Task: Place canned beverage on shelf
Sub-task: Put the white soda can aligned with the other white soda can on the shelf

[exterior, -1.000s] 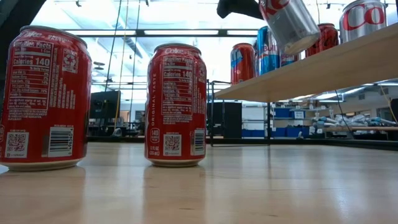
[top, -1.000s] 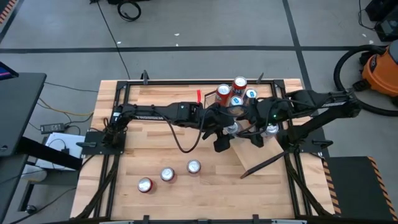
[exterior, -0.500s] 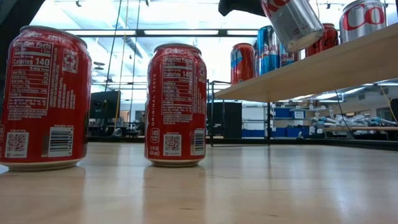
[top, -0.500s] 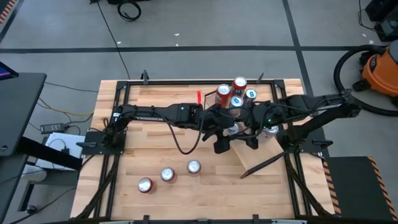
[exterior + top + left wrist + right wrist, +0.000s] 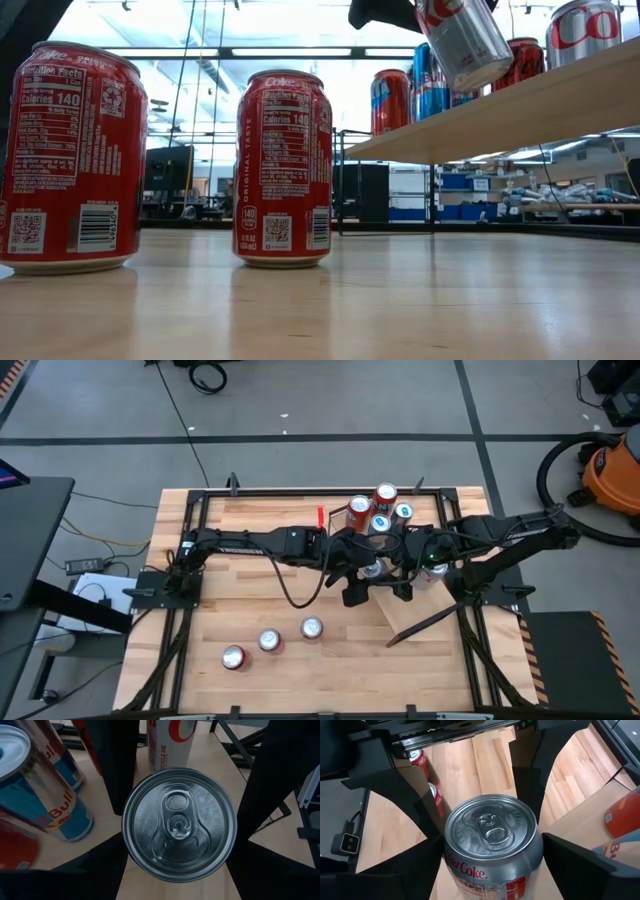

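My left gripper is shut on a silver Diet Coke can and holds it tilted over the sloped light wood shelf. A second Diet Coke can stands on its base on the shelf board. My right gripper hovers open around the tilted can, with a finger to each side of its top and neither touching. Red Coke and Red Bull cans stand together at the shelf's far end. My left gripper pinches the silver can between its two fingers, at its rim end. The fingers run along the can's sides and slant down from the table's left. The can's top faces the wrist. It hangs tilted, base lowest, just above the board.
Three red Coke cans stand on the planked tabletop near its front left; two of them fill the low view's left. A black metal frame borders the table. Bare wood lies between these cans and the shelf.
My right gripper has sunk a little toward the Diet Coke can in my left gripper and edged toward the table's left, still open. My left gripper and its can have kept their place.
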